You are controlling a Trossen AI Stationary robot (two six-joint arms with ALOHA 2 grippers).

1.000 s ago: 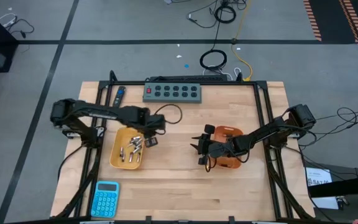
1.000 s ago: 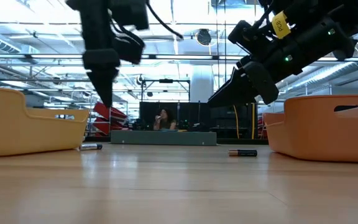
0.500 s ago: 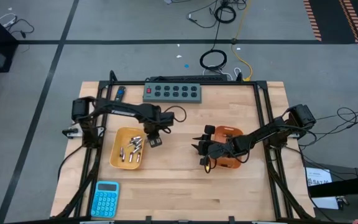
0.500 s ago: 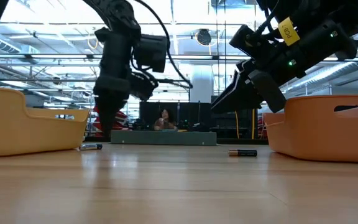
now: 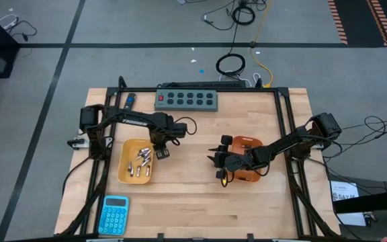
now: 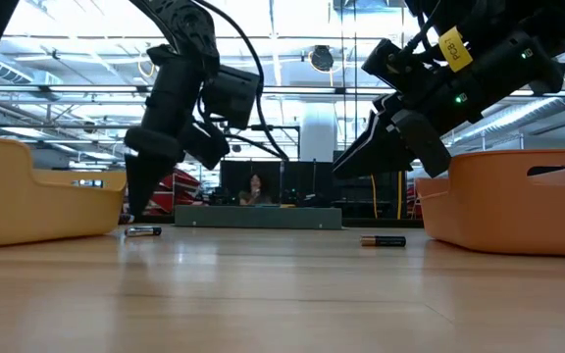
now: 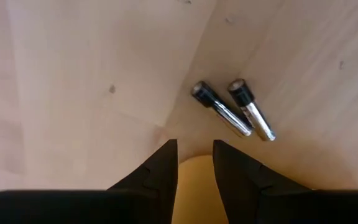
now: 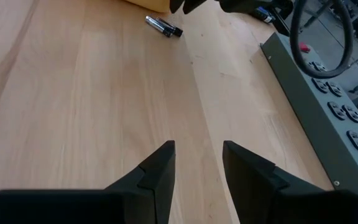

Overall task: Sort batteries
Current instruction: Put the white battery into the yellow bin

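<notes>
Several batteries [image 5: 140, 163] lie in the yellow tray [image 5: 126, 176] at the left. Two dark-and-silver batteries [image 7: 221, 116] [image 7: 252, 117] lie side by side on the wood just beyond the tray's corner; they also show in the right wrist view [image 8: 163, 26]. My left gripper [image 5: 160, 149] hangs tilted, fingers down, over that corner, with a narrow gap between its fingers [image 7: 195, 152] and nothing in it. My right gripper [image 5: 215, 161] is open and empty beside the orange tray [image 5: 250, 176]. Another battery [image 6: 383, 240] lies on the table near the orange tray.
A grey power strip [image 5: 187, 99] lies along the far edge, with a blue-and-black gadget [image 5: 130, 102] to its left. A blue calculator [image 5: 115, 214] lies at the near left. Bare wood lies between the two trays. A person [image 6: 255, 186] sits far behind the table.
My left gripper has come down from higher up just right of the yellow tray toward the table at the tray's right corner and has tipped to a slant. My right gripper has stayed beside the orange tray.
</notes>
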